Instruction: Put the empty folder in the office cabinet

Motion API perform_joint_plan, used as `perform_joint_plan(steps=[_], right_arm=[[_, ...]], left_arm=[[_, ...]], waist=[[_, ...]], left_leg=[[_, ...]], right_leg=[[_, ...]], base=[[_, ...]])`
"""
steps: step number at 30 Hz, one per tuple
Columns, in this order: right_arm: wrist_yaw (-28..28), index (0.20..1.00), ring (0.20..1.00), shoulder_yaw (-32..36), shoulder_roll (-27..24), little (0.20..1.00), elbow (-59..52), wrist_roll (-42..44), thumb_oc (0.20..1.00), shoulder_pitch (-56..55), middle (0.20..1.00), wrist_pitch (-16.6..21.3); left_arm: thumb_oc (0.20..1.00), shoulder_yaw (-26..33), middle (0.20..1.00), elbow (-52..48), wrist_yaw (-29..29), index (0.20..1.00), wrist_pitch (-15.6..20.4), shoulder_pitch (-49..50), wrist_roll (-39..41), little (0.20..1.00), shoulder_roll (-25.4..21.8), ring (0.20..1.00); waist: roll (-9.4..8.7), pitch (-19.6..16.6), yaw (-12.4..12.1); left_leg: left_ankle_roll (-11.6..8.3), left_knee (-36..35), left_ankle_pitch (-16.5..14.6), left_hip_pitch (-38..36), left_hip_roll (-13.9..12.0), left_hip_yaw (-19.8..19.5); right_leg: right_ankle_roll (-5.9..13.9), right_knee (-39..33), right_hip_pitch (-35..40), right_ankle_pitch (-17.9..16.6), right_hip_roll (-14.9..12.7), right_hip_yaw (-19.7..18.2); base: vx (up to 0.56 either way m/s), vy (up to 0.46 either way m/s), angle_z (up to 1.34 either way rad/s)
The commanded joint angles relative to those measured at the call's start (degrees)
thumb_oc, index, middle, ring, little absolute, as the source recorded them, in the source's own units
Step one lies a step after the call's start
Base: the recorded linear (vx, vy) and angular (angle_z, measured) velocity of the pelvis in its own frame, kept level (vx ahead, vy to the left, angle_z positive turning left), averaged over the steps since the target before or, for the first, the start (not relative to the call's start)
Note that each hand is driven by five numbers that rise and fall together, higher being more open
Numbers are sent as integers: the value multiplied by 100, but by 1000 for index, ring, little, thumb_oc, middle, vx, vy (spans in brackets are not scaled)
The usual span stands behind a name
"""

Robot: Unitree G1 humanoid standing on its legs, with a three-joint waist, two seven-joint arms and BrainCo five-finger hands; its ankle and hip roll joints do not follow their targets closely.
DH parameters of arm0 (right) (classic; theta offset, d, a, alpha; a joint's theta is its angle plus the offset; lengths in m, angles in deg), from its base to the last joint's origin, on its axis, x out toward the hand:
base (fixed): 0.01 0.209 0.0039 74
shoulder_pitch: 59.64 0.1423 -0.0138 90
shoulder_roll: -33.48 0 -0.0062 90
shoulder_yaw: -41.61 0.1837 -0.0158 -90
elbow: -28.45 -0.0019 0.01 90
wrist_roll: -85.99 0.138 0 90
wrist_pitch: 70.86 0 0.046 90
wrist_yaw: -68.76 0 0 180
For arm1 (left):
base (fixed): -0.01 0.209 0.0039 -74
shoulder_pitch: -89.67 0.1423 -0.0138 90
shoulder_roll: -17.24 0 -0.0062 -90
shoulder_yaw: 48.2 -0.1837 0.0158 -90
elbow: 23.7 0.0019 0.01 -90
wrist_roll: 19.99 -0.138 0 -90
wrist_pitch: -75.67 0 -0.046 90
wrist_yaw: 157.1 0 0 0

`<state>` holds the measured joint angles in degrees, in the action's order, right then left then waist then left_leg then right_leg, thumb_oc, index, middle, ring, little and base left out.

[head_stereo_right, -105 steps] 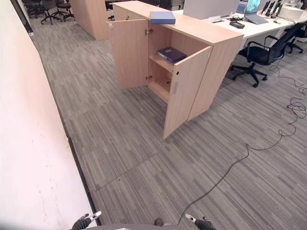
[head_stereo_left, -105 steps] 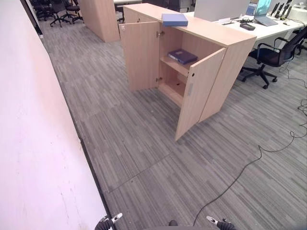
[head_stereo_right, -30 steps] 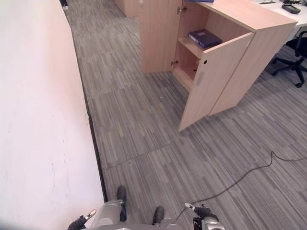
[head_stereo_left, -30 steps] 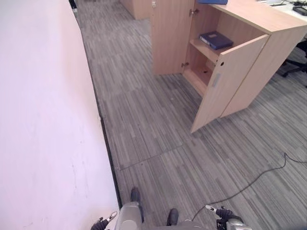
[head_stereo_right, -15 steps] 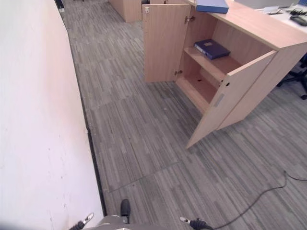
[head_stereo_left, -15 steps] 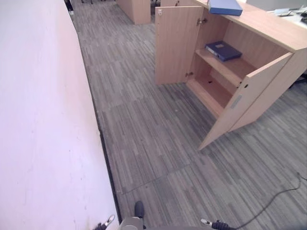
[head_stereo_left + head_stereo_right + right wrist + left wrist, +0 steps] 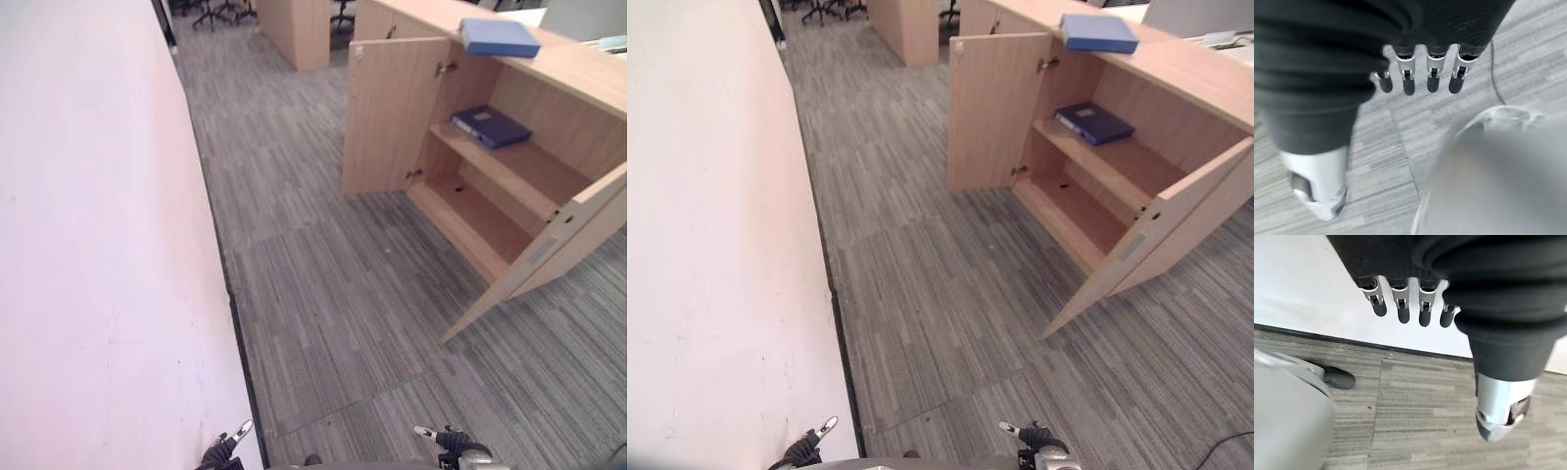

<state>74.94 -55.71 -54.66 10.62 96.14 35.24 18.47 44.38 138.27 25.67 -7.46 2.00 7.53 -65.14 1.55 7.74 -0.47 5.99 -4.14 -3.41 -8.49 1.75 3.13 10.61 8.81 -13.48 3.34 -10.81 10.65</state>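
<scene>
A light blue folder (image 7: pixel 498 37) lies flat on top of the wooden office cabinet (image 7: pixel 585 70) at the upper right. Both cabinet doors stand open, the left door (image 7: pixel 390 116) and the right door (image 7: pixel 556 247). A dark blue folder (image 7: pixel 492 125) lies on the upper shelf inside; the lower shelf (image 7: pixel 480 217) is bare. My left hand (image 7: pixel 227 450) and right hand (image 7: pixel 446 443) hang low at the bottom edge, far from the cabinet. In the wrist views the left hand's fingers (image 7: pixel 1402 308) and the right hand's fingers (image 7: pixel 1432 73) are straight and hold nothing.
A white wall (image 7: pixel 98 245) runs along the left side with a dark skirting strip (image 7: pixel 238 343). Grey striped carpet (image 7: pixel 323 294) stretches from me to the cabinet. A second wooden cabinet (image 7: pixel 299 29) and office chairs (image 7: pixel 211 12) stand at the back.
The camera has moved: the cabinet now sits nearer and further right, and its inside shows more fully. Both hands stay low and empty.
</scene>
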Motion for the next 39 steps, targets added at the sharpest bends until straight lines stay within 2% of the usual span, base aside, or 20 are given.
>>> perform_joint_plan(steps=[1, 4, 6, 8, 12, 16, 18, 19, 20, 21, 23, 24, 26, 28, 31, 32, 33, 35, 37, 39], right_arm=[[12, 1000, 1000, 130, 48, 1000, 132, 161, 1000, 126, 1000, 37], [20, 1000, 1000, 160, 42, 1000, 168, 166, 1000, 76, 1000, 43], [22, 1000, 1000, 198, 24, 1000, 193, 149, 1000, 4, 1000, 36], [11, 1000, 1000, 225, 17, 1000, 257, 148, 1000, -141, 1000, 44], [4, 1000, 1000, 253, -23, 1000, 323, 191, 1000, -248, 1000, 56], [0, 1000, 1000, 241, -80, 1000, 320, 221, 1000, -253, 1000, 80], [19, 1000, 1000, 217, -113, 1000, 315, 273, 1000, -278, 1000, 112], [12, 1000, 1000, 223, -108, 1000, 313, 311, 1000, -292, 1000, 124], [12, 1000, 1000, 224, -105, 1000, 311, 330, 1000, -291, 1000, 138], [20, 1000, 1000, 224, -126, 1000, 309, 360, 1000, -274, 1000, 146], [40, 1000, 1000, 237, -152, 1000, 316, 409, 1000, -234, 1000, 137], [52, 1000, 1000, 258, -181, 1000, 341, 413, 1000, -217, 1000, 126], [64, 1000, 1000, 279, -231, 1000, 385, 438, 1000, -195, 1000, 104], [82, 1000, 1000, 299, -253, 1000, 386, 472, 1000, -184, 1000, 98], [74, 1000, 1000, 296, -281, 1000, 418, 451, 1000, -172, 1000, 102], [76, 1000, 1000, 291, -292, 1000, 438, 418, 1000, -179, 1000, 89], [81, 1000, 1000, 286, -303, 1000, 440, 389, 1000, -203, 1000, 95], [106, 1000, 1000, 320, -308, 1000, 437, 376, 1000, -229, 1000, 89], [107, 1000, 1000, 357, -295, 1000, 455, 344, 1000, -276, 1000, 64], [72, 1000, 1000, 372, -267, 1000, 486, 259, 1000, -335, 1000, 48]], left_arm=[[1000, 90, 1000, -7, 5, 1000, 75, 269, -323, 1000, -546, 1000], [1000, 139, 1000, 45, -3, 1000, 63, 293, -377, 1000, -537, 1000], [1000, 178, 1000, 83, 3, 1000, 58, 337, -411, 1000, -529, 1000], [1000, 209, 1000, 162, -1, 1000, 30, 417, -484, 1000, -482, 1000], [1000, 171, 1000, 163, 6, 1000, 20, 436, -466, 1000, -399, 1000], [1000, 52, 1000, 49, 5, 1000, 37, 378, -429, 1000, -379, 1000], [1000, -28, 1000, -44, -8, 1000, 61, 341, -356, 1000, -370, 1000], [1000, -64, 1000, -49, -16, 1000, 66, 333, -324, 1000, -362, 1000], [1000, -73, 1000, -62, -25, 1000, 64, 328, -310, 1000, -363, 1000], [1000, -74, 1000, -87, -24, 1000, 58, 335, -291, 1000, -367, 1000], [1000, -57, 1000, -106, -32, 1000, 38, 324, -247, 1000, -378, 1000], [1000, -51, 1000, -93, -23, 1000, 25, 340, -263, 1000, -377, 1000], [1000, -40, 1000, -57, -43, 1000, 12, 370, -245, 1000, -364, 1000], [1000, -50, 1000, -43, -30, 1000, 21, 387, -231, 1000, -339, 1000], [1000, -41, 1000, -27, -9, 1000, 48, 373, -207, 1000, -359, 1000], [1000, -59, 1000, -49, 4, 1000, 54, 353, -179, 1000, -370, 1000], [1000, -86, 1000, -73, 23, 1000, 82, 341, -143, 1000, -370, 1000], [1000, -93, 1000, -161, 31, 1000, 108, 344, -42, 1000, -335, 1000], [1000, -99, 1000, -135, 54, 1000, 98, 353, -35, 1000, -295, 1000], [1000, -72, 1000, -45, 43, 1000, 74, 414, -78, 1000, -258, 1000]], waist=[[-278, 201, 130], [-281, 201, 215], [-306, 181, 263], [-356, 34, 263], [-308, -97, 346], [-268, -113, 404], [-239, -130, 401], [-223, -157, 405], [-237, -150, 396], [-270, -74, 354], [-430, 32, 290], [-478, 76, 246], [-500, 139, 169], [-541, 228, 18], [-519, 233, -40], [-433, 208, -109], [-348, 209, -145], [-269, 209, -207], [-241, 213, -228], [-138, 104, -281]], left_leg=[[-381, 575, -588, -11, 415, -546], [-387, 494, -655, -180, 438, -743], [-393, 474, -740, -306, 447, -878], [-431, 359, -904, -535, 385, -978], [-610, 422, -1035, -616, 84, -987], [-771, 583, -1008, -580, -110, -989], [-942, 893, -853, -488, -276, -972], [-1154, 1332, -540, -403, -468, -832], [-1230, 1707, -279, -268, -516, -747], [-1302, 2541, 11, 35, -553, -684], [-1263, 3677, 404, 570, -440, -588], [-1229, 4019, 531, 741, -485, -434], [-1128, 4262, 513, 1132, -655, -108], [-974, 4015, 143, 1640, -655, 97], [-989, 3067, 135, 1765, -646, 92], [-1069, 2051, 280, 1886, -752, 11], [-1195, 1357, 689, 1814, -839, -92], [-1318, 746, 1069, 2100, -1013, -51], [-1393, 387, 1262, 2227, -1112, 170], [-1436, 32, 1375, 1980, -1166, 168]], right_leg=[[-75, -1147, 184, -976, 413, -111], [-14, -1334, 15, -1121, 561, -92], [2, -1336, -62, -1250, 538, 33], [-99, -1376, 109, -1345, 476, 168], [-207, -1314, 288, -1229, 577, 291], [-302, -1211, 338, -1046, 685, 347], [-408, -1142, 488, -840, 773, 374], [-524, -1118, 714, -618, 865, 416], [-572, -1135, 864, -523, 896, 404], [-657, -1154, 1061, -444, 946, 370], [-767, -1212, 1319, -340, 894, 309], [-825, -1263, 1481, -268, 893, 288], [-882, -1273, 1688, -152, 866, 237], [-873, -1263, 1907, -59, 788, 159], [-797, -1211, 1943, 47, 706, 90], [-753, -1214, 2069, 160, 691, 54], [-715, -1222, 2188, 247, 723, 51], [-686, -1243, 2430, 404, 694, 45], [-658, -1254, 2608, 507, 654, 36], [-598, -1288, 2726, 538, 702, -54]], base=[[172, -12, 46], [197, -37, 77], [219, -108, 63], [339, -210, 36], [231, -193, 21], [142, -170, 26], [166, -200, 20], [218, -237, 21], [239, -271, 26], [132, -182, 22], [105, -198, 2], [93, -175, -50], [111, -100, -40], [174, -23, 19], [128, 54, -15], [240, 127, -54], [281, 131, -39], [239, 93, -7], [234, 99, 37], [243, 123, 18]])
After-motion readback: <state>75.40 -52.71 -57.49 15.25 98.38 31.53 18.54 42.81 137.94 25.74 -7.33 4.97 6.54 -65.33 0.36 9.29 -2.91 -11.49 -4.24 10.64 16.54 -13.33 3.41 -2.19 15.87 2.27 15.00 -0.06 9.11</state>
